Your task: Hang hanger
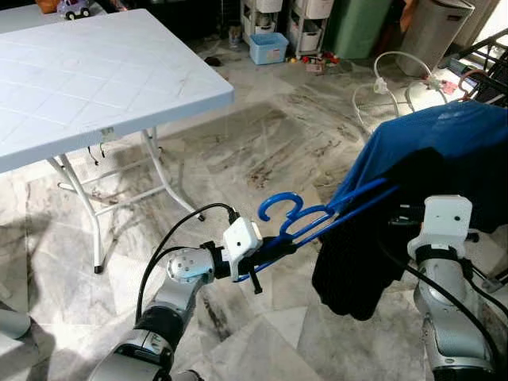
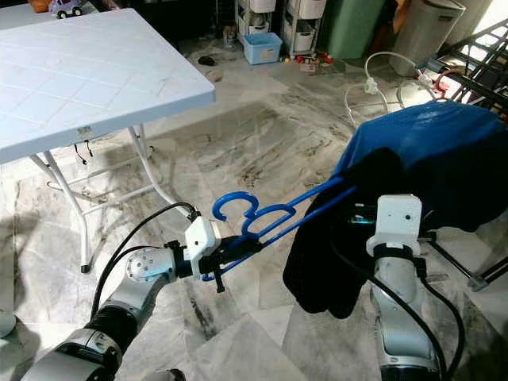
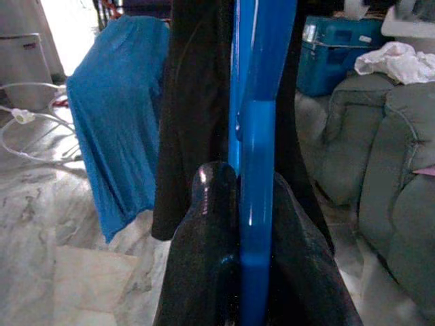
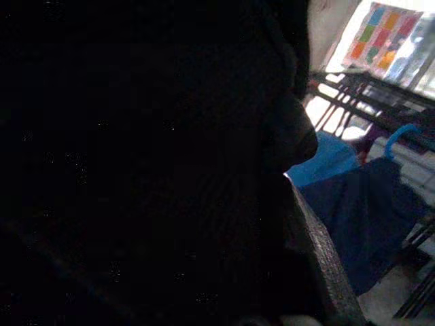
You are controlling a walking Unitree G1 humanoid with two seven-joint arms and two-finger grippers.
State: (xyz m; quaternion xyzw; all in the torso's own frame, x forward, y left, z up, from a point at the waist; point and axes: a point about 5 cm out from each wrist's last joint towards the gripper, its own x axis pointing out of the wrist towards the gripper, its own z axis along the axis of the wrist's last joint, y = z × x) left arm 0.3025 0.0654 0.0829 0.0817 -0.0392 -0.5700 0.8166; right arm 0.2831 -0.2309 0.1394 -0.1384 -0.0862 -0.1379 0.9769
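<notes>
Between my two long black fingers (image 3: pixel 204 224), the blue hanger (image 1: pixel 305 218) sits clamped: my left gripper (image 1: pixel 266 252) pinches its smooth, glossy plastic just below the curled hook, and from the left wrist camera I see the flat blue bar running straight up between the rounded, matte pads. One hook curls beside a curved part of the frame above my grip, so I seem to be holding one hanger, though I cannot be sure. From my fingers the thin blue arms slant up and to my right, held in the air over the floor, and disappear into a black garment (image 1: pixel 357 262) that droops from them in a soft, limp fold. Draped just above and behind it is a blue cloth (image 1: pixel 444 143), a brighter, finely woven fabric that hangs over a dark metal rack (image 1: pixel 486 55).

My right gripper (image 2: pixel 365 216) is up against the black garment, its white boxy wrist housing facing me; the fingers are buried in the dark cloth and I cannot tell whether they are open or closed. The right wrist camera is mostly black fabric.

Below lies a polished marble floor (image 1: pixel 270 143), grey with brown veins. To my left stands a white plastic folding table (image 1: pixel 95 79) with a moulded grid top and thin metal legs.
</notes>
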